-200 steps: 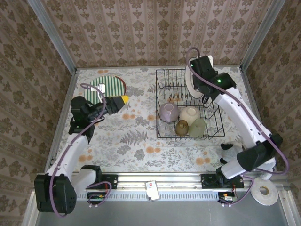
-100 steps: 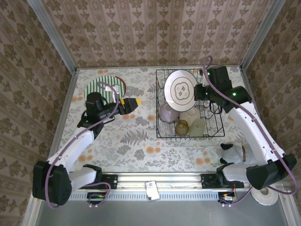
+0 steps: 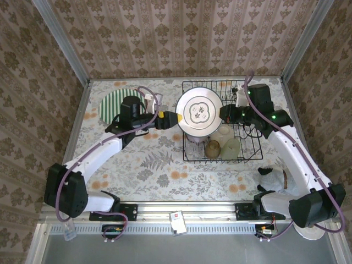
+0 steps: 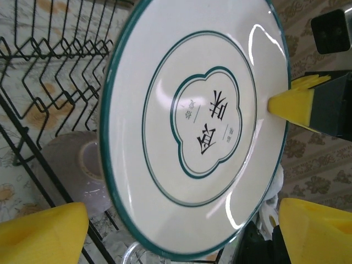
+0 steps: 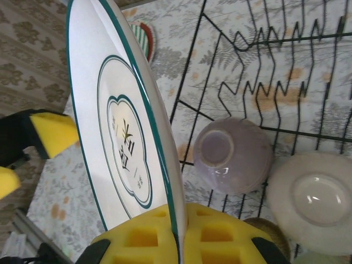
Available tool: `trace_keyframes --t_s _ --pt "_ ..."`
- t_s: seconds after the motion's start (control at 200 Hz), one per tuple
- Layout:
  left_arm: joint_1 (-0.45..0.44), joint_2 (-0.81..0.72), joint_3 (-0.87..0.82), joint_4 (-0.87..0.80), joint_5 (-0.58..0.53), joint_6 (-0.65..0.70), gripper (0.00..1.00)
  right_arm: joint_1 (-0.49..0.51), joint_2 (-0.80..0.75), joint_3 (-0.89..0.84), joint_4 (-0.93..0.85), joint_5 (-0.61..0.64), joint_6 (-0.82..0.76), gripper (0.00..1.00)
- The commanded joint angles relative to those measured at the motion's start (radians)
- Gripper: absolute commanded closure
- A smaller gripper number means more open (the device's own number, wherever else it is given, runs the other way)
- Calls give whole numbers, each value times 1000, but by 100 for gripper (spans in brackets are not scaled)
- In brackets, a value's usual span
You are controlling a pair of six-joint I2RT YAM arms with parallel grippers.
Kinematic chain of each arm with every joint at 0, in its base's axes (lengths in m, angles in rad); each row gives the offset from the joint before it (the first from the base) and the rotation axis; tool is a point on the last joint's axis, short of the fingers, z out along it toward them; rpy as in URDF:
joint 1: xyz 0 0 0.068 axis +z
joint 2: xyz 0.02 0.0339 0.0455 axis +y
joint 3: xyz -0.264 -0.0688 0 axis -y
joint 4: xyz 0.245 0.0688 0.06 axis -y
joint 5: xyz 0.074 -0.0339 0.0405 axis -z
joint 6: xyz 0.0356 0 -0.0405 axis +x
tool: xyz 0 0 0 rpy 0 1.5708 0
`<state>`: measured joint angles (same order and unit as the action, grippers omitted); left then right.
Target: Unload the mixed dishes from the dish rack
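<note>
dish rack (image 3: pixel 242 158) holds bowl (image 5: pixel 234 155) and cups (image 3: pixel 213 147); striped plate (image 3: pixel 114 104) out at ten o'clock; right gripper (image 3: pixel 224 113) clamps cream plate (image 3: pixel 199 111), left gripper (image 3: pixel 175 117) agape.

A cream green-ringed plate (image 3: pixel 200 110) hangs above the black wire rack (image 3: pixel 248 149), which holds an upside-down lavender bowl (image 5: pixel 234 157) and cups (image 3: pixel 213 147).

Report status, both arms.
Right gripper shut on cream plate, held over dish rack. Left gripper open, jaws astride plate's opposite edge. Lavender bowl, cups in rack below.
</note>
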<state>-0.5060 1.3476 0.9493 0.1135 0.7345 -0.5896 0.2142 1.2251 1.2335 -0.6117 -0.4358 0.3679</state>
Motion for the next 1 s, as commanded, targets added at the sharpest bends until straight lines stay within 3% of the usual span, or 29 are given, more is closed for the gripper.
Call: trace_keyframes --t_s 0.0,0.63,0.89,0.995 --pt "-15 20 53 -33 -8 31 13 -20 -42 -14 100 -126 31 100" --pt "-20 91 63 46 14 -75 50 -48 -33 -40 145 -204 61 100" --pt "-3 93 37 114 35 -139 75 -48 -27 -43 148 -207 66 100" --pt "4 96 22 155 50 -174 95 -47 -23 -47 155 -216 72 100"
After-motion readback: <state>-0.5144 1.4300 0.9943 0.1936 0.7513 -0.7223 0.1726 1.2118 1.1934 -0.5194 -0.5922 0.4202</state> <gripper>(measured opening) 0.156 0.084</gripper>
